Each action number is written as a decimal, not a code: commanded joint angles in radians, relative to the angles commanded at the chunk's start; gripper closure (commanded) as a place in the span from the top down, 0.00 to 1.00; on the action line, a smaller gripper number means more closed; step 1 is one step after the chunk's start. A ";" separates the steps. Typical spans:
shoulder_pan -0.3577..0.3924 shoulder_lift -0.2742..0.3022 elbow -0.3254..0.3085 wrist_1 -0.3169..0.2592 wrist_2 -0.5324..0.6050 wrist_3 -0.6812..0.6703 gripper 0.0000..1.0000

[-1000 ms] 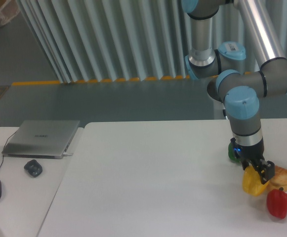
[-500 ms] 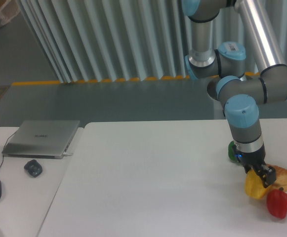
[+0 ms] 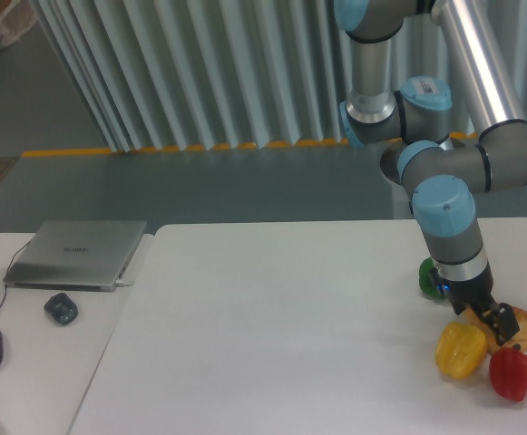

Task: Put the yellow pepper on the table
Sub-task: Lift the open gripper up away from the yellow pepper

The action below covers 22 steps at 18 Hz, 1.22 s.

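Near the right edge of the flat white worktop [image 3: 272,326], the glossy, lobed yellow bell pepper [image 3: 460,351] sits on the surface, just left of a glossy red bell pepper [image 3: 511,372] and touching or nearly touching it. A dark green bell pepper [image 3: 427,276] lies beyond the yellow pepper, partly hidden by the grey-and-blue arm. A flat orange wedge-shaped item [image 3: 526,327] lies just behind the red pepper.

The two-finger hand [image 3: 497,324] sits just above and to the right of the yellow pepper, apart from it and holding nothing that I can see. How far its fingers are spread is too small to tell.

By the look of things the placing is done: the yellow pepper rests on the worktop on its own.

Judging by its shape, the yellow pepper is light, hollow and fairly stiff, with a slick skin that could slip in a grip. The lobed flanks across the middle look like the best place to take hold.

Room is tight to the right of the yellow pepper, with the red pepper, the wedge and the worktop's edge close by. To its left the worktop runs wide and bare.
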 joint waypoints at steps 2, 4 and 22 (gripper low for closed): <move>0.005 0.018 0.026 -0.023 -0.067 0.015 1.00; 0.026 0.043 0.066 -0.142 -0.130 0.066 1.00; 0.017 0.124 0.095 -0.365 -0.170 0.426 1.00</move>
